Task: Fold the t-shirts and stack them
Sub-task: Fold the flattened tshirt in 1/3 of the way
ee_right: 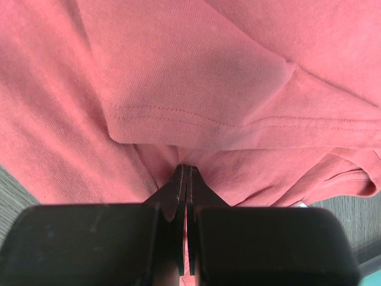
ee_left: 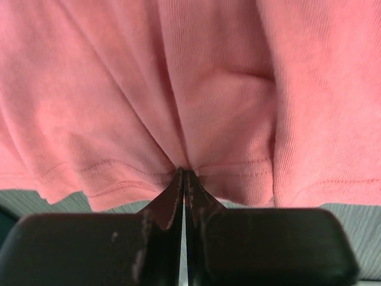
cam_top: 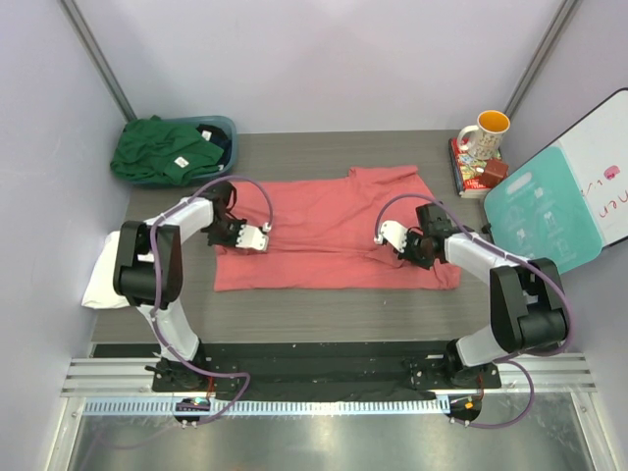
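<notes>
Coral-red t-shirt (cam_top: 334, 231) of soft knit cloth lies spread in the middle of the dark grey wood-grain table (cam_top: 324, 304), roughly rectangular, with one sleeve sticking out at its upper right corner. The left gripper (cam_top: 257, 238) sits on the shirt's left edge and the right gripper (cam_top: 388, 235) on its right part. Each wrist view shows the black jaws pressed together on a pinch of red fabric: the left gripper bites a stitched hem that bunches into folds above it, and the right gripper bites cloth just under a folded-over hemmed layer.

In the upper left of the top view, a crumpled dark green t-shirt (cam_top: 162, 147) with a small white label spills over a teal plastic tub (cam_top: 228, 128), unfolded. At the left edge, partly hidden behind the left arm, a white t-shirt (cam_top: 98, 280) rests as a compact bundle; it looks folded, though little of it shows.

By my reading the task is under halfway. The coral-red t-shirt is mid-fold and needs its sides and sleeve brought in, the green one is not yet started, and no stack exists.
</notes>
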Available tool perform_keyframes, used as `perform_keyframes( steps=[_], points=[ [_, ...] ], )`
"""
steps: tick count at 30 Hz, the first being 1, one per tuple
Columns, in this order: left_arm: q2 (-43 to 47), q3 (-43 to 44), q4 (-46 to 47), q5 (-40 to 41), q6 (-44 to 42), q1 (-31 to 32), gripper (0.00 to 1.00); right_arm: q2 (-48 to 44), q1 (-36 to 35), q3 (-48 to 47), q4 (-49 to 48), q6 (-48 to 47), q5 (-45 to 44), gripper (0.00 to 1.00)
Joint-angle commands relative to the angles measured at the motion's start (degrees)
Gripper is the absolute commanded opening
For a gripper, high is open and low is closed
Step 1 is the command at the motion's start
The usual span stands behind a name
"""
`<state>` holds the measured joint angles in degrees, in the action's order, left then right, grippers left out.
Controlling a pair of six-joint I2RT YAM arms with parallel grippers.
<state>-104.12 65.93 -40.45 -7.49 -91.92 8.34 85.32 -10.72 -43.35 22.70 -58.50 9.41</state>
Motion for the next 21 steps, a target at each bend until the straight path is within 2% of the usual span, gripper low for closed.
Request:
perform_keyframes(
  steps=[1,3,4,7,9,10,11,16,17,18,21],
  points=[
    [-1.7,2.44,2.37,3.71,-0.45,-3.67,0.04,-0.5,0.35,3.01,4.72,-1.26,-2.64,0.02],
    [-2.06,3.5,4.31,3.27,-0.19,-4.12,0.05,-0.5,0.35,3.1,4.55,-1.35,-2.82,0.02],
    [-2.14,4.72,4.93,3.01,-0.28,-4.47,0.11,-0.42,0.35,3.1,4.55,-1.35,-2.99,0.02],
    [-2.14,6.66,6.87,2.39,-0.01,-5.09,0.15,-0.68,0.35,2.92,4.64,-1.44,-2.91,0.02],
    [-1.09,7.63,7.22,1.69,0.42,-5.17,0.19,-1.03,0.35,2.23,4.72,-1.0,-2.82,0.05],
    [-0.39,8.24,7.14,0.64,1.21,-5.09,0.24,-1.21,0.35,1.87,4.81,-0.65,-2.47,0.07],
    [0.92,8.51,6.96,-2.07,1.83,-5.09,0.26,-1.38,0.35,1.26,5.42,0.13,-2.21,0.18],
    [10.15,8.34,-2.07,-9.91,1.31,-2.46,0.44,-3.75,0.09,-4.98,8.67,2.42,-0.27,0.47],
    [11.29,7.64,-3.92,-11.05,-0.44,-1.84,0.48,-4.19,0.09,-6.2,9.2,2.34,-0.27,0.5],
    [13.91,5.2,-5.59,-12.45,-0.98,-0.62,0.6,-4.89,0.09,-6.65,9.21,1.99,-0.44,0.53],
    [17.18,-1.3,-6.93,-13.17,-3.61,2.11,0.72,-7.0,0.09,-6.92,7.02,1.2,-2.02,0.58]
  ],
)
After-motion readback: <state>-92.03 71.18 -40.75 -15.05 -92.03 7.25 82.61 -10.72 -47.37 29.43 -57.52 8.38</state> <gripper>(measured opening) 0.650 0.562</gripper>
